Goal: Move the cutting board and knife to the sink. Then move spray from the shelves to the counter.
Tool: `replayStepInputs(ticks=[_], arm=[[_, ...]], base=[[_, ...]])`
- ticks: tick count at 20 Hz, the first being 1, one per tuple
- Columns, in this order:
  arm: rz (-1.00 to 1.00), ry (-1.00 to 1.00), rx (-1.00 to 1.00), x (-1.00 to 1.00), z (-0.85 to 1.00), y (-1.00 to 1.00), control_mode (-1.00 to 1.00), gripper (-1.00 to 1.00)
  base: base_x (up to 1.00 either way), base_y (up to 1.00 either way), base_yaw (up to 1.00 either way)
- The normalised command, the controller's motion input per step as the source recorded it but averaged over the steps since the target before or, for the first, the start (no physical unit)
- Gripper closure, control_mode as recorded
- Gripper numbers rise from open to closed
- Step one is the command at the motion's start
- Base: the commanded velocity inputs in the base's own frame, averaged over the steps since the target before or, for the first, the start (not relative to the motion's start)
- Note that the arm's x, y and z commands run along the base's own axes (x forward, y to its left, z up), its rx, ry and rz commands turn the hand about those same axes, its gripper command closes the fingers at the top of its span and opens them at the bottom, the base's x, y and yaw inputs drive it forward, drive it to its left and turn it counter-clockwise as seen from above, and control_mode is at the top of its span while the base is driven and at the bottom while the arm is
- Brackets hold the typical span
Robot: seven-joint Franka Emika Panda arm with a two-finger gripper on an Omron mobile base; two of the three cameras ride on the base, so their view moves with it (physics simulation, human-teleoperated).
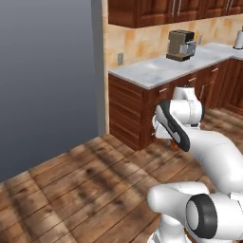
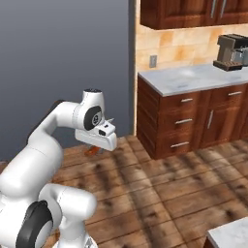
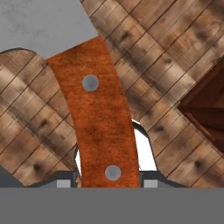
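My gripper (image 3: 108, 180) is shut on the knife (image 3: 98, 118). Its reddish-brown handle, with two steel rivets, runs up between the fingers, and the silver blade (image 3: 41, 24) fills the top left of the hand view. The hand (image 2: 99, 137) hangs low over the wooden floor, with the knife's handle end (image 2: 91, 151) poking out beneath it. From the left, a sliver of the knife (image 1: 175, 145) peeks from behind the forearm. The marble counter (image 1: 156, 71) (image 2: 193, 77) stands ahead on the right. The cutting board, sink, spray and shelves are out of view.
A coffee machine (image 1: 180, 45) (image 2: 231, 51) sits on the counter under dark wall cabinets (image 1: 156, 12). A grey wall (image 1: 47, 80) closes the left side. Drawer fronts (image 2: 181, 121) face me across plank floor. Another worktop corner (image 2: 232, 235) sits at lower right.
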Motion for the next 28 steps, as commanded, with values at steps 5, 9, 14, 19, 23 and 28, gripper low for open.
replayStepInputs(ticks=[5,9,14,19,23,28], arm=[[0.0,0.0,0.0,0.0,0.0,0.0,1.0,1.0],[0.0,0.0,0.0,0.0,0.0,0.0,1.0,1.0],[0.0,0.0,0.0,0.0,0.0,0.0,1.0,1.0],[0.0,0.0,0.0,0.0,0.0,0.0,1.0,1.0],[0.0,0.0,0.0,0.0,0.0,0.0,1.0,1.0],[0.0,0.0,0.0,0.0,0.0,0.0,1.0,1.0]], base=[[0.58,0.05,-0.39],[0.59,0.05,-0.38],[0.66,0.06,-0.31],[0.69,0.07,-0.26],[0.67,0.09,-0.29],[0.59,0.09,-0.36]])
